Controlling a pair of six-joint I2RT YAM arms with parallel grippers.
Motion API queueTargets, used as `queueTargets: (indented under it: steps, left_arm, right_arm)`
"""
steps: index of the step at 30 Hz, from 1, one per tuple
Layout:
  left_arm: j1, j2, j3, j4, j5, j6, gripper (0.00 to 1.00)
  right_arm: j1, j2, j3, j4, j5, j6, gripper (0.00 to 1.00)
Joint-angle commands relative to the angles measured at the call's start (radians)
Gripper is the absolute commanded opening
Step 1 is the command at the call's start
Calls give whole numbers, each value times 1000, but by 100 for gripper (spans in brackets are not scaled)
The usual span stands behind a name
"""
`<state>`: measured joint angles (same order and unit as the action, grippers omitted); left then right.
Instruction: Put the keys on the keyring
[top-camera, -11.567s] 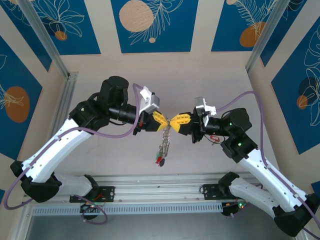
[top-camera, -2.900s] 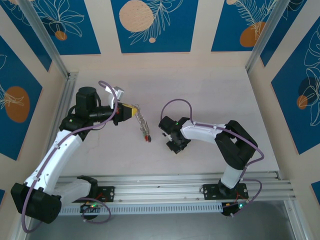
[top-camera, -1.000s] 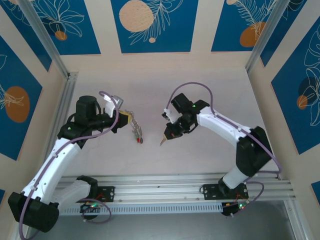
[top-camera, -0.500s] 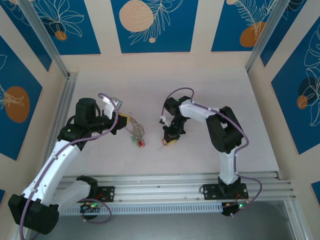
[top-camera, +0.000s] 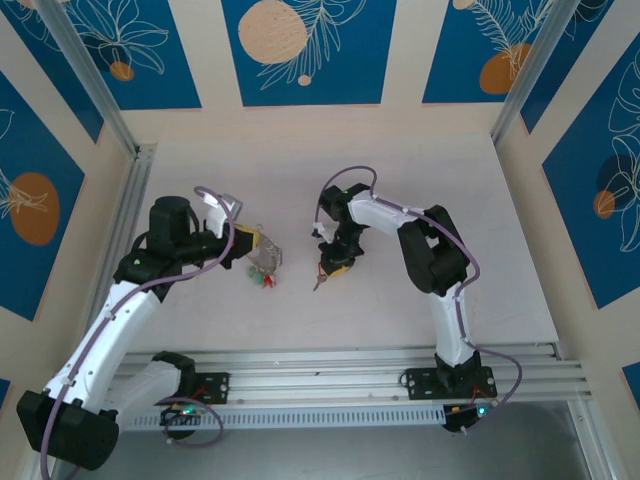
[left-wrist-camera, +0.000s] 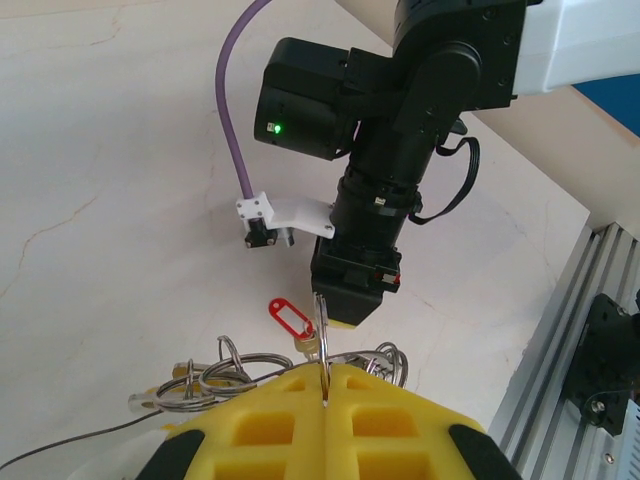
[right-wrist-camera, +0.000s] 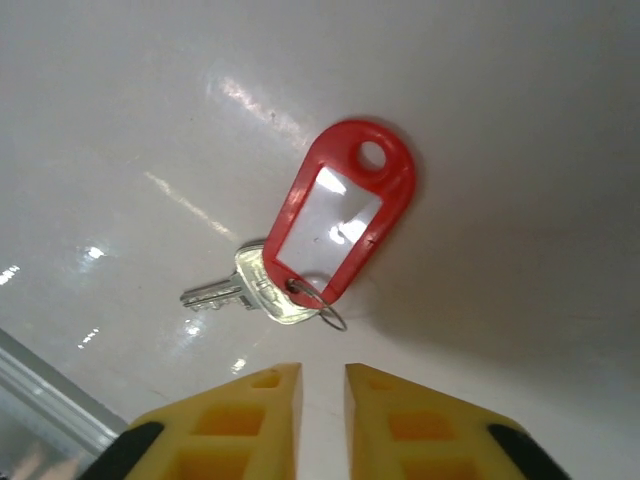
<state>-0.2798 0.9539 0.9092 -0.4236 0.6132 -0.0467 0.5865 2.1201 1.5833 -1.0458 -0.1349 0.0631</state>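
Left wrist view: left gripper (left-wrist-camera: 325, 375) pads squeezed tight together, pinching the thin wire of the keyring (left-wrist-camera: 320, 320)
Ring clutter: bunch of small rings (left-wrist-camera: 240, 366) sits right at the pads
Right wrist view: right gripper (right-wrist-camera: 322, 385) fingers a sliver apart, nothing between them
Loose key (right-wrist-camera: 262, 286): silver, clipped to a red tag (right-wrist-camera: 345, 215), flat on the table (right-wrist-camera: 500, 120) just ahead of those fingertips, not touching
Top view: keys (top-camera: 264, 277) with green and red bits dangle off the left gripper, left of centre; right gripper points down near them
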Motion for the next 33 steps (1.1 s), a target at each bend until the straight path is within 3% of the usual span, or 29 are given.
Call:
queueTargets:
  steps: [1,6,11,15,24,33]
  left_arm:
    - [17,-2,-3,69,48,-13,0]
    - [19,4,-3,82,65,-22,0]
    - [24,13,-2,97,85,-34,0]
    - [27,0,-6,96,83,-36,0]
    - [34,-11,-9,93,82,-36,0]
    - [45,-7,-10,107,102,-49,0]
  right_arm:
    - [-6,-103,-44,23,37,29,24]
    - [2,-264,-221,178,-28,111,37]
    - [20,-266,-295,268,-50,174,46]
    - [14,-221,-255,282,-26,151,47]
    - [-40,-77,-51,137,-33,-14,45]
    - [-37,-77,-103,105,-96,-60,42]
